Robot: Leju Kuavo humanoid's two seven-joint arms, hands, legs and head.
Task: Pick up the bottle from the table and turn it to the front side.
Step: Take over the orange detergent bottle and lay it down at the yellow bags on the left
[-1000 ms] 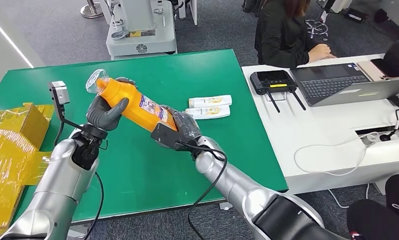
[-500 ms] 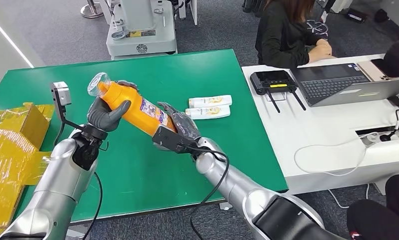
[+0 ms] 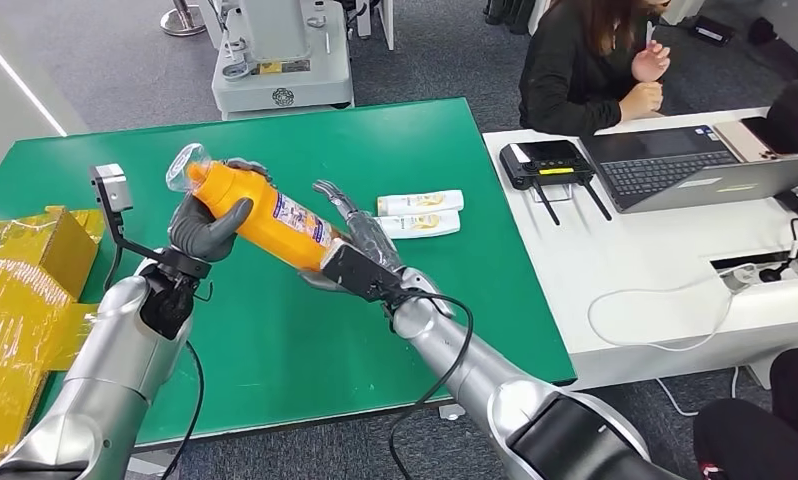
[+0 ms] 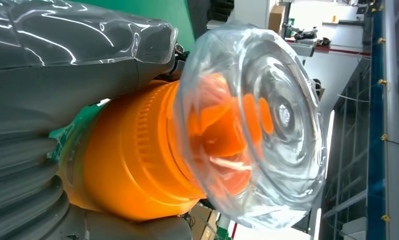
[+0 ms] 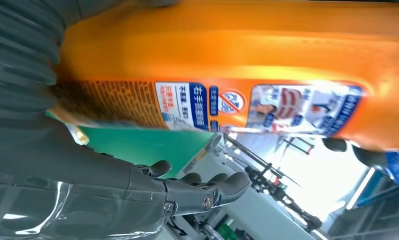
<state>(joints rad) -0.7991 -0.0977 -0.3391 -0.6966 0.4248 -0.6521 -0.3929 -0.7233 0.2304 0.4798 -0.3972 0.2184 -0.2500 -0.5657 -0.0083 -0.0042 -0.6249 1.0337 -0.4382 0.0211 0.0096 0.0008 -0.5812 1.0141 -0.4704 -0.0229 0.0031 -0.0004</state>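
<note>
An orange bottle (image 3: 275, 215) with a clear cap (image 3: 187, 165) and a blue-and-white label hangs tilted above the green table (image 3: 275, 340), cap end up and to the left. My left hand (image 3: 210, 225) grips it around the neck just below the cap. In the left wrist view the clear cap (image 4: 252, 125) and orange neck (image 4: 132, 160) sit against my left hand (image 4: 62, 75). My right hand (image 3: 360, 240) is at the bottle's base with its fingers spread and straight. In the right wrist view the bottle (image 5: 237, 50) passes over the extended fingers (image 5: 202, 192), which hold nothing.
Two white tubes (image 3: 420, 213) lie on the table just right of my right hand. Yellow packaging (image 3: 25, 260) is piled at the table's left edge. To the right stands a white desk (image 3: 655, 260) with a laptop (image 3: 675, 165) and a black device (image 3: 547, 160); a person (image 3: 585, 60) sits behind it.
My right hand has let go of the bottle's base and spread its fingers. My left hand has shifted slightly left with the bottle. The person has raised a hand.
</note>
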